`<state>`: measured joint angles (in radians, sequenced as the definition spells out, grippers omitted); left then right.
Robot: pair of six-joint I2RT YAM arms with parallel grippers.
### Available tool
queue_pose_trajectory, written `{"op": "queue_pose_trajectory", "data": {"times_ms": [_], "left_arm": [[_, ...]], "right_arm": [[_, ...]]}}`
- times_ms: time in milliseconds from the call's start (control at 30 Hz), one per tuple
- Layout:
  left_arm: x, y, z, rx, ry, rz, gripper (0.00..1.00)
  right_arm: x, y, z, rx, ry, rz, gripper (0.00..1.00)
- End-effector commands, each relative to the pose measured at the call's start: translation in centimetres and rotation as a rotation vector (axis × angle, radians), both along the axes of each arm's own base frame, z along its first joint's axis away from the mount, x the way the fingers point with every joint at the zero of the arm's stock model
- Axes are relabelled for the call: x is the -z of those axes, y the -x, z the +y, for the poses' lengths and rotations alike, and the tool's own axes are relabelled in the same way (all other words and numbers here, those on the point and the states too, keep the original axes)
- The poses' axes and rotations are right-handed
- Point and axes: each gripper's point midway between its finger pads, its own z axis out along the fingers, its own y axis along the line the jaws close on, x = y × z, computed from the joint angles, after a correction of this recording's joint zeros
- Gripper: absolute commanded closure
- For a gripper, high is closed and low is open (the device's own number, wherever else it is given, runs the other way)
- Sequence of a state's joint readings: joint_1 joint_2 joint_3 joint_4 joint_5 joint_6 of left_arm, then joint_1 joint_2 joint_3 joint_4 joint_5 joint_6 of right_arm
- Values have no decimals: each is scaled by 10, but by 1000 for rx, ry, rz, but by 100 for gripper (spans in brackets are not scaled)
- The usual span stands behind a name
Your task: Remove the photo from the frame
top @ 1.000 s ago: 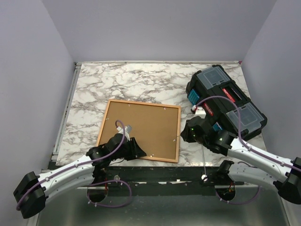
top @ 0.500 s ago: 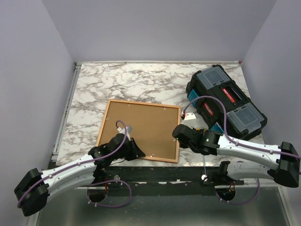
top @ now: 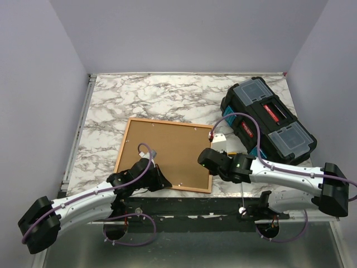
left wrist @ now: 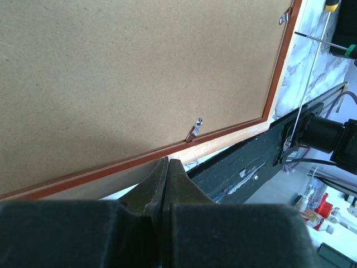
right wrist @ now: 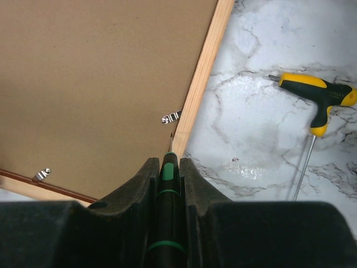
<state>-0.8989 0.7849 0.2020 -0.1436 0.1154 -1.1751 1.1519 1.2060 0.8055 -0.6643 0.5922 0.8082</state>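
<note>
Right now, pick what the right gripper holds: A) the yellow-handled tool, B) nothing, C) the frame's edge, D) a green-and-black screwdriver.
D: in the right wrist view the right gripper is shut on the green-and-black screwdriver, its tip near a metal clip on the frame, while the yellow-handled tool lies apart on the marble table.

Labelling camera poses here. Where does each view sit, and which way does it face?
Top external: above and behind the bases, looking down at frame and toolbox; left arm and right arm show.
Left wrist: low at the frame's near edge; shut left claw shows.
Right wrist: over the frame's right edge; right claw grips a screwdriver.
Shared: both wrist views show the brown backing.
</note>
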Motion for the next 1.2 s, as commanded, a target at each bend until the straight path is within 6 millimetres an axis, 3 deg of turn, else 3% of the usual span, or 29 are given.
{"op": "queue_pose_trajectory", "data": {"times_ms": [0,567,1167], "left_arm": [[14,3,11,-22,-74,32,100],[15,4,11,-20,-79,46,100],[22,9,22,-48,-118,74,100]], "right_arm": [[-15,-12,14,-1,-20,-66,100],[16,-15,1,37,86,-66,99],[14,-37,9,49,93,-183,99]]}}
